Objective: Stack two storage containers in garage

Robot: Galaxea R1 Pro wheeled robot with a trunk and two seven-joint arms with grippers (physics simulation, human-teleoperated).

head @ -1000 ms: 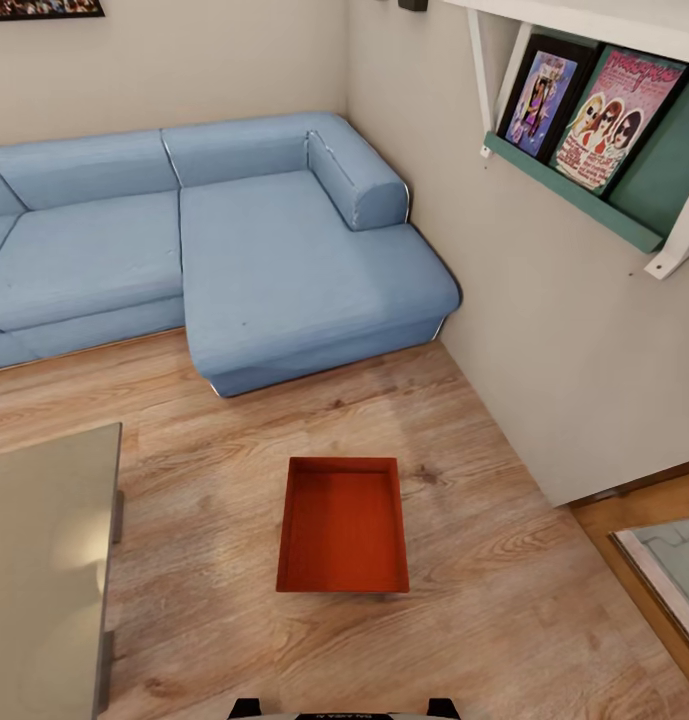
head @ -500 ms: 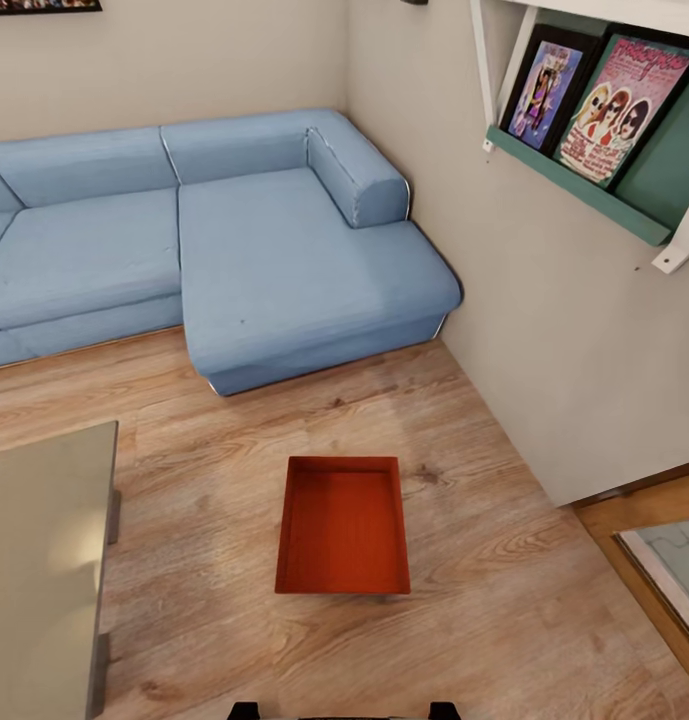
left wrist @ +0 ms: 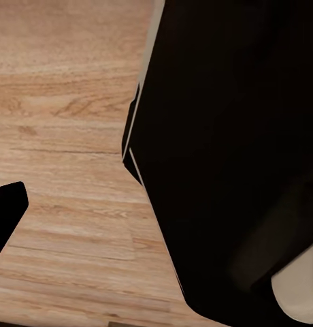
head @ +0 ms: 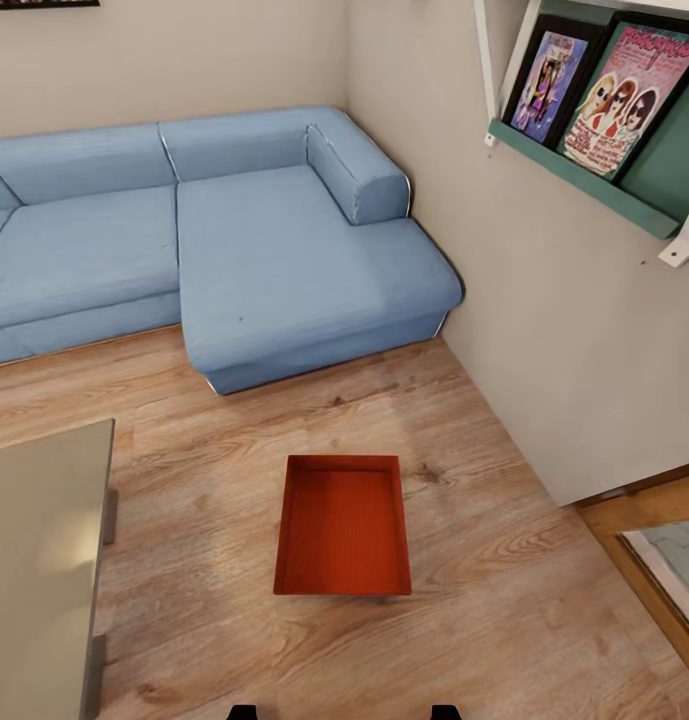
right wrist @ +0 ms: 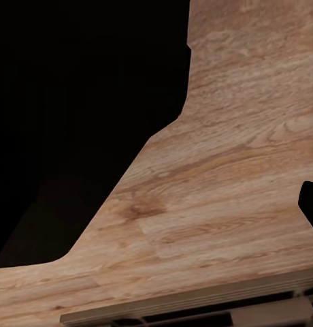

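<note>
One red-orange storage container (head: 343, 525) sits open-topped on the living room's wood plank floor (head: 484, 590), between the blue sofa (head: 284, 250) and the camera, near a glass table (head: 39, 560). Whether either gripper is open I cannot tell.

**View tips slightly; nothing in the room moves**

The head camera has shifted a little. The shelf (head: 584, 170) with its posters now sits higher and further right in view, the table (head: 39, 560) shows less at the left edge, and the dark robot parts at the bottom edge have nearly slipped out. The container (head: 343, 525) keeps its floor spot.
</note>
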